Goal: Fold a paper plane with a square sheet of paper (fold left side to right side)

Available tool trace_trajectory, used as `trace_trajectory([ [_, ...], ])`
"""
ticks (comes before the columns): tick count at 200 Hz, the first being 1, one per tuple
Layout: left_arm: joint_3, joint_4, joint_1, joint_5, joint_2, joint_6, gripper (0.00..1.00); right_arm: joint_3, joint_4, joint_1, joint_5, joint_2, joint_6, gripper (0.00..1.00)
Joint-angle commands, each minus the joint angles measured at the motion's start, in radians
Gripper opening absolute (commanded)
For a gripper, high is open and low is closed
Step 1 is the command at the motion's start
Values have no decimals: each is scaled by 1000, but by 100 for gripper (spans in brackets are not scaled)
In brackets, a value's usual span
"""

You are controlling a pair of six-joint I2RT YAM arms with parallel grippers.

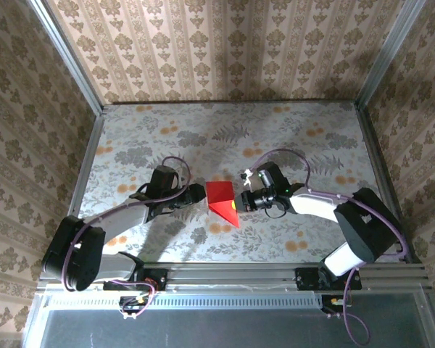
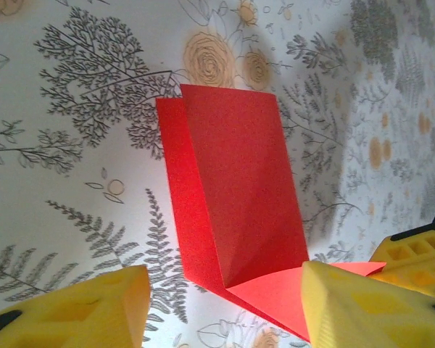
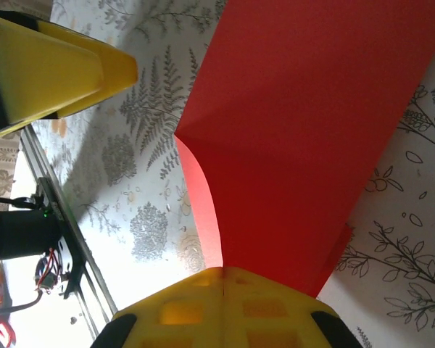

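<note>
- The thin bright red square sheet of paper (image 1: pixel 221 201) lay half folded on the flowery table (image 1: pixel 312 145).
- The right gripper (image 3: pixel 221 279) pinched its edge; a hard pull could rip it.
- The left gripper (image 2: pixel 225 270) stood wide, empty; the fold could slip crooked.

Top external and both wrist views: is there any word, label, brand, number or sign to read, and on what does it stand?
No text can be read anywhere.
red paper: plain, no print.
table and walls: only flower and leaf patterns.
left pincer and right pincer: plain yellow fingers, no marks.
</note>
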Motion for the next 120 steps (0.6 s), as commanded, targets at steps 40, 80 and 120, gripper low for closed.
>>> trace_trajectory([
  [40, 41, 34, 4, 86, 36, -37, 62, -41, 50, -10, 23, -54, 36, 1],
  [80, 76, 96, 2, 143, 144, -45, 61, -50, 71, -11, 19, -64, 50, 2],
  [120, 114, 150, 1, 173, 237, -52, 51, -54, 81, -13, 17, -60, 55, 1],
])
